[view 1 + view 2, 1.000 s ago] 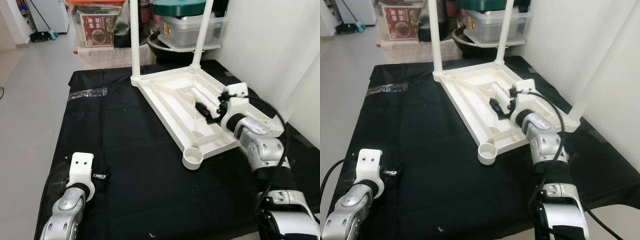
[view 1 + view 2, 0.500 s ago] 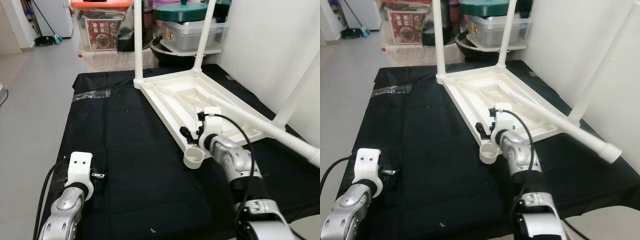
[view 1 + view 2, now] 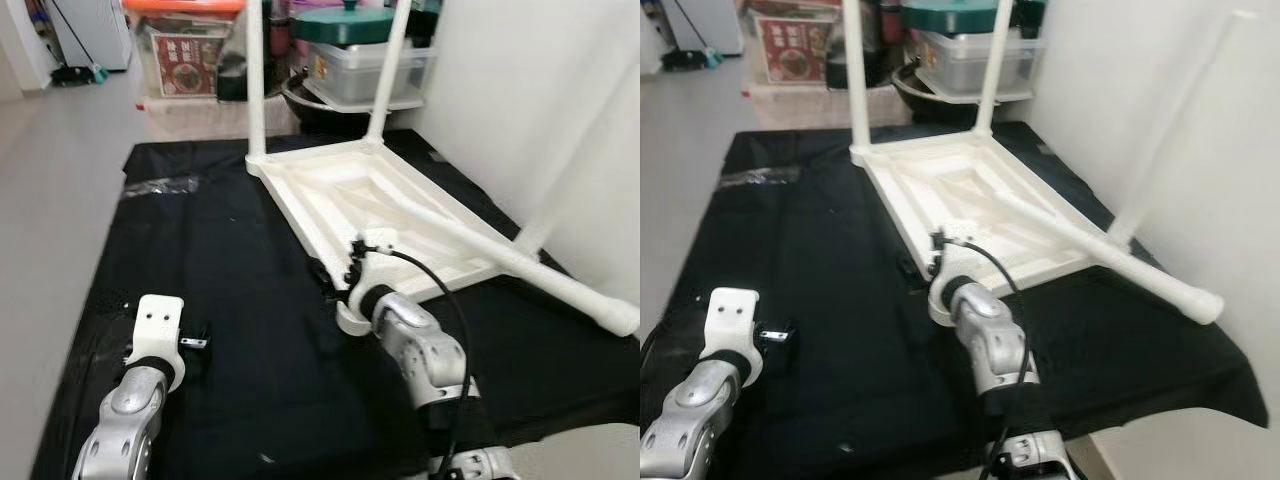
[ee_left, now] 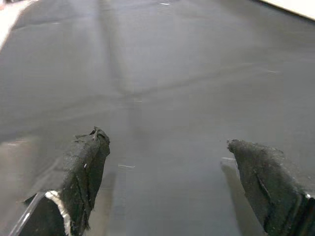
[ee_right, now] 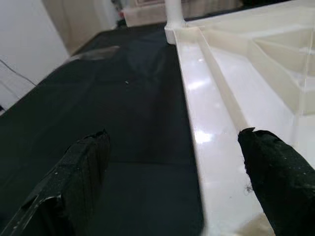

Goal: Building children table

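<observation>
The white plastic table top [image 3: 330,190] lies upside down on a black cloth [image 3: 220,260]. Two legs [image 3: 256,80] stand upright at its far corners and a third leg [image 3: 585,150] rises at the right corner. A loose white leg [image 3: 520,262] lies across the top, pointing right. The near corner's round socket [image 3: 350,320] is empty. My right gripper [image 3: 335,275] hovers open at the top's left edge beside that socket; its fingers [image 5: 275,172] straddle the rim, holding nothing. My left gripper [image 4: 166,138] is open low over bare cloth at the near left.
Plastic storage boxes [image 3: 185,50] and a green-lidded pot [image 3: 350,25] crowd the floor behind the cloth. A white wall [image 3: 540,70] runs close along the right. A strip of clear tape lies on the cloth's far left. Grey floor [image 3: 60,150] lies on the left.
The right arm swung left, from over the table top's right side to its near-left edge by the socket. A loose leg now lies across the top. The camera shifted; the left arm moved slightly sideways.
</observation>
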Robot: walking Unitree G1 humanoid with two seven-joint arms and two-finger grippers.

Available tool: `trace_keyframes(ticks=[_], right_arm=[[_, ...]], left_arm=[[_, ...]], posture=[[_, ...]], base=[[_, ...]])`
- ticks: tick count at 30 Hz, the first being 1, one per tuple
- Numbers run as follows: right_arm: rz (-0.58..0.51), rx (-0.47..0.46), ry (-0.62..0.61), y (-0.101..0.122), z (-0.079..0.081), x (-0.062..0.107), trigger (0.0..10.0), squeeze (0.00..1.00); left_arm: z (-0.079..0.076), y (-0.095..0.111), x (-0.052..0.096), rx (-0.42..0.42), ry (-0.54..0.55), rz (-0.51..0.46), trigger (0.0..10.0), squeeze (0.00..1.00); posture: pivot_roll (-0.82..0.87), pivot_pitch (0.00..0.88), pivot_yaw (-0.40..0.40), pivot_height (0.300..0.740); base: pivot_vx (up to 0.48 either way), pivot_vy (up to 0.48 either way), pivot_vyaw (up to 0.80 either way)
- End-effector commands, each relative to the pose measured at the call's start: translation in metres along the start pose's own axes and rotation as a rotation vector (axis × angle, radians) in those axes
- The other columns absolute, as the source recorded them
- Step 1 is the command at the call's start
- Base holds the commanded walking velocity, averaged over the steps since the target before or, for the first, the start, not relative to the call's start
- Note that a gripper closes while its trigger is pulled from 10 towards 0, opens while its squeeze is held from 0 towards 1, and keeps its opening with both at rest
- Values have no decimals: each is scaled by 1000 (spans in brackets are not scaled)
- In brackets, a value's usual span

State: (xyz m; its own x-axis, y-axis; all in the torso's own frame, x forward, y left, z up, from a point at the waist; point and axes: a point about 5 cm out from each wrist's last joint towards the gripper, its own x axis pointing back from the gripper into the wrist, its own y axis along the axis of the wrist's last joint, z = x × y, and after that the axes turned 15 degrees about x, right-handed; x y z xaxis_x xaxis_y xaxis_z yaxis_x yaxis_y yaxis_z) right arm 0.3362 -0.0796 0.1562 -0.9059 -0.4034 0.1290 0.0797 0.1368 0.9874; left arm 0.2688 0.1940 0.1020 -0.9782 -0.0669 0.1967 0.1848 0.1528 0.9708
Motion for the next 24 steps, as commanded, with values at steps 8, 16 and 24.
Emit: trace_keyframes(ticks=[8,16,24], right_arm=[[-32,73,-18,2,1,1,10000,0],[-64,169,0,1,0,6,10000,0],[-72,384,115,-3,-13,16,10000,0]], left_arm=[[-6,-2,0,-7,-7,-1,10000,0],[-7,-2,0,-14,-8,1,10000,0],[-9,-3,-1,-30,-13,-1,10000,0]], posture=[[113,0,-45,740],[108,0,-39,740],[102,0,-36,740]], base=[[0,-480,0],[0,-480,0],[0,-293,0]])
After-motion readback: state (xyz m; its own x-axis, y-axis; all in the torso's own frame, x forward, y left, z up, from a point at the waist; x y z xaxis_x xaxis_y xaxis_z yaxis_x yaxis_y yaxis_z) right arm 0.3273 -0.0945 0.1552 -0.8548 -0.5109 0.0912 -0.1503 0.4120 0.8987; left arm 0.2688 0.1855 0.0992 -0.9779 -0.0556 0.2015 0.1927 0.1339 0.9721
